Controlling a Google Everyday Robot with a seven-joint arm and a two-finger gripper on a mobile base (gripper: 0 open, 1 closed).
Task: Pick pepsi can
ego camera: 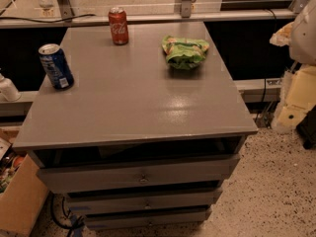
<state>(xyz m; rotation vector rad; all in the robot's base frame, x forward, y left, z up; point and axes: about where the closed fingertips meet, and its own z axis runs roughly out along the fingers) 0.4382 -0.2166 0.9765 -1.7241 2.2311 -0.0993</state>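
The pepsi can [56,66], dark blue with a silver top and white markings, stands upright near the left edge of the grey cabinet top [133,98]. A red Coca-Cola can [118,26] stands upright at the back of the top. My gripper [302,32] shows only as a pale shape at the upper right edge of the camera view. It is off the cabinet, far to the right of the pepsi can, and touches nothing on the top.
A crumpled green snack bag [184,51] lies at the back right of the top. The cabinet has several drawers [143,177] below. A white bottle [8,89] stands at the left and a cardboard box [19,196] at the lower left.
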